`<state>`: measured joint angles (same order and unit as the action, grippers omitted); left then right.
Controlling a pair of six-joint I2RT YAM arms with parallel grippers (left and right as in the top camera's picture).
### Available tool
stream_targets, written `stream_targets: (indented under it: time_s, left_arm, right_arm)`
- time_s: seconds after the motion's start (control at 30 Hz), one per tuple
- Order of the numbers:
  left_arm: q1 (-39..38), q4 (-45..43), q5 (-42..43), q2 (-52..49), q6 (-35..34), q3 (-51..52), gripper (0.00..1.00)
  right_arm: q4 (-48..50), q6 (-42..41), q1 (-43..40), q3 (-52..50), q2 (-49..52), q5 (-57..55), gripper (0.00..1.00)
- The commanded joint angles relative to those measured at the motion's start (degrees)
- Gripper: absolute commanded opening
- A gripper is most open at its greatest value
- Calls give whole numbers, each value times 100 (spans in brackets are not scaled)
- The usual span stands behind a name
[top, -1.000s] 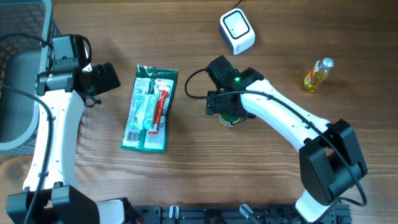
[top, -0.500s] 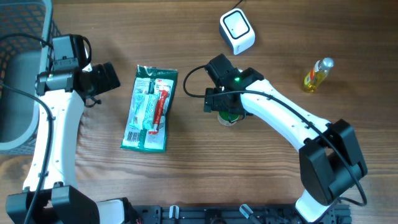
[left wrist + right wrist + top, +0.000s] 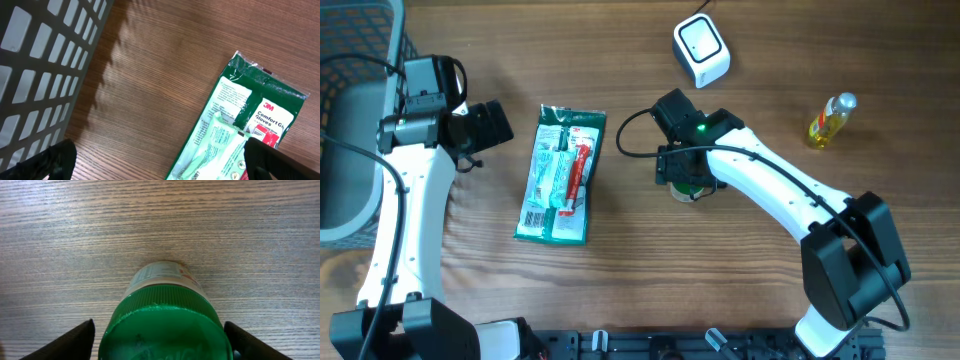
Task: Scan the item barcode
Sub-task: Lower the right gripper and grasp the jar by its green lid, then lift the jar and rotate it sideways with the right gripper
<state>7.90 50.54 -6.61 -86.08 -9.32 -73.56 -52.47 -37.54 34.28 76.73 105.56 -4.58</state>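
Note:
A small bottle with a green ribbed cap (image 3: 165, 325) stands upright on the wooden table, mostly hidden under the right wrist in the overhead view (image 3: 693, 191). My right gripper (image 3: 160, 345) straddles the cap, one finger (image 3: 67, 342) on each side, a narrow gap still showing on both sides; it is closing. The white barcode scanner (image 3: 701, 50) sits at the back of the table, beyond the right arm. My left gripper (image 3: 162, 165) is open above bare wood at the left edge of a green glove pack (image 3: 250, 125), holding nothing.
The glove pack (image 3: 562, 175) lies flat between the two arms. A yellow oil bottle (image 3: 830, 120) stands at the right. A dark plastic basket (image 3: 350, 100) fills the left edge, close behind the left arm (image 3: 420, 190).
The right gripper's fingers have drawn in closer around the green cap. The left arm has not moved.

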Motion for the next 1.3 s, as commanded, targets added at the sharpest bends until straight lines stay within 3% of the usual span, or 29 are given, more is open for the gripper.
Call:
stream_targets:
  time_s: [0.0,0.13,0.3,0.33,0.4,0.43,1.0,1.27]
  left_arm:
    - [15,-13,-52,-17,-52,-4,100]
    - [15,-13,-52,-17,-52,-4,100]
    - [15,-13,-52,-17,-52,-4,100]
    - [15,-13,-52,-17,-52,-4,100]
    - [15,-13,-52,-17,-52,-4,100]
    - [15,-13,-52,-17,-52,-4,100]
    - [15,-13,-52,-17,-52,-4,100]
    - [15,-13,-52,-17,-52,-4,100]
  right_arm:
    - [-72,11,-13,-37,109,-153,74]
    - [-74,479,-13,-37,109,-229,62]
    - [-63,1198,-13,-37,109,-232,59]
    - [-61,1351,-13,-37,109,-232,63]
    - [-70,1351,-13,-37,109,-229,91]
    - [-68,1270,-13,-37,109,-227,100]
    - [109,992,-13,-37,361,-229,100]
    - [122,990,-13,-37,562,-227,95]
